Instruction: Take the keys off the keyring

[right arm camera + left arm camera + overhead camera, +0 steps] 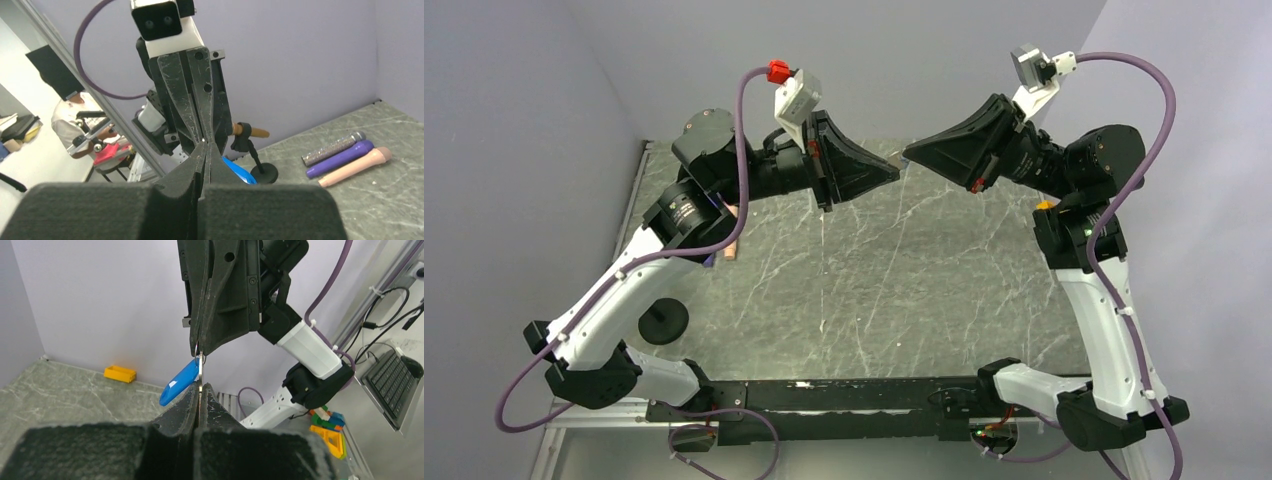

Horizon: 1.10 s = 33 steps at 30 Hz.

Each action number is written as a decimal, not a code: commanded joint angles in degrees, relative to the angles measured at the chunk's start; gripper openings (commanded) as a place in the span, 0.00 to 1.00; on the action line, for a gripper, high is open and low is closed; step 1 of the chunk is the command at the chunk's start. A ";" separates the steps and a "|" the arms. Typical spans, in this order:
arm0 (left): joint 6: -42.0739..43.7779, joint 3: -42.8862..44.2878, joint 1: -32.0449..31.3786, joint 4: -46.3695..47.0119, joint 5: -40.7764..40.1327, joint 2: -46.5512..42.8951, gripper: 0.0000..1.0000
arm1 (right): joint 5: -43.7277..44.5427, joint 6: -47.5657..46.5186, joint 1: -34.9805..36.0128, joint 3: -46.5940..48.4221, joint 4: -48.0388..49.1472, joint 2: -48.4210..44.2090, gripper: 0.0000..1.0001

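Note:
The keys show as one small bright-blue head and a thin silvery metal piece seen edge-on; the keyring is the thin wire loop at my right gripper's tips. My left gripper is shut on the silvery key's lower end. My right gripper comes in from the opposite side and is shut on the keyring. The two grippers meet tip to tip high above the table's far middle, left gripper and right gripper. In the right wrist view my right gripper is shut, the left gripper meets it, and the blue head pokes out beside my fingers.
A glittery cylinder, a purple one and a peach one lie on the marble table's left side. A black round-based stand is near them. A yellow block sits at the right wall.

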 commanded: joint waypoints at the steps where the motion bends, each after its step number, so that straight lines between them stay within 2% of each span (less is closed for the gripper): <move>1: 4.80 4.02 0.13 -4.15 0.01 0.40 0.00 | -5.80 -3.17 0.62 0.63 -6.10 -1.89 0.00; 5: 7.11 5.26 0.18 -8.38 0.63 0.65 0.00 | -6.56 -2.95 0.62 -0.37 -6.34 -2.62 0.00; 24: 10.18 10.19 0.17 -15.54 4.66 3.51 0.00 | -10.49 -3.80 0.68 -0.72 -8.62 -3.11 0.00; 33: 11.52 10.68 0.15 -17.63 4.27 3.81 0.00 | -12.05 -8.78 0.99 -0.41 -16.98 -3.48 0.00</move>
